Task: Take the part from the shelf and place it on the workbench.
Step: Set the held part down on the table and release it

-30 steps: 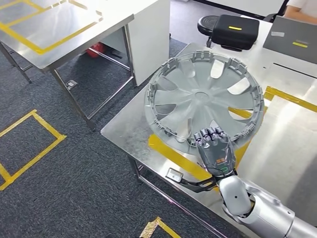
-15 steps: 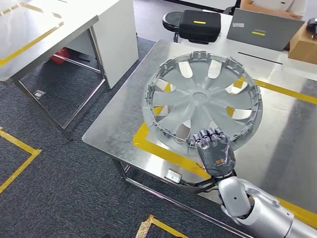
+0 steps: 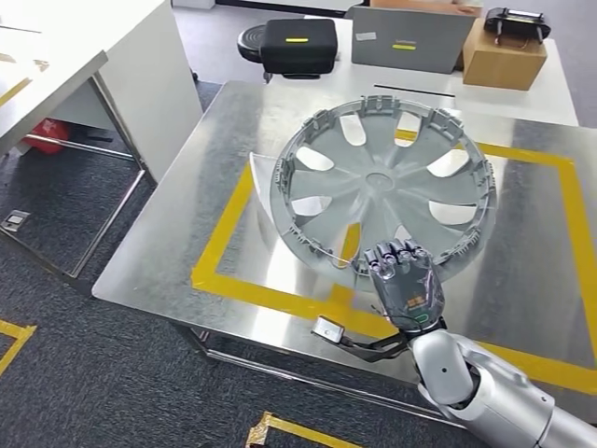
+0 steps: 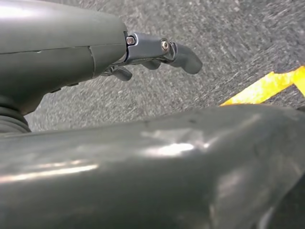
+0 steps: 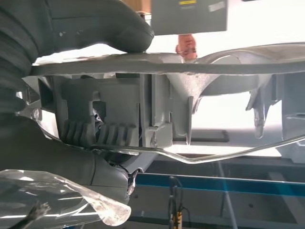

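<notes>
From the head view we see the right robot hand (image 3: 406, 285) gripping the near rim of the big round grey plastic wheel cover (image 3: 383, 182), which hangs tilted over the brushed-steel table (image 3: 183, 215), inside the yellow tape rectangle (image 3: 232, 215). We judge it not set down yet: the far edge looks raised. One rim grip on so wide a disc is a long lever; if the wrist sags or the fingers slip, the cover could swing down and clatter, or skid towards the table edge. A clear plastic film (image 3: 259, 177) lies on the table past the cover's left side, and we think it could catch between part and table. Behind sit a black case (image 3: 297, 45), a grey laptop (image 3: 409, 39) and a cardboard box (image 3: 501, 51), well apart.

Over to the left wrist view: the left robot hand (image 4: 158, 50) hangs above grey carpet (image 4: 233, 33), fingers apart, holding nothing.

Now the right wrist view: the thick grey thumb (image 5: 104, 24) presses on one face of the cover's rim (image 5: 172, 64), with ribbed clips (image 5: 97, 133) beneath it. The hold looks shallow to us, so a jolt on release could tip the part.
</notes>
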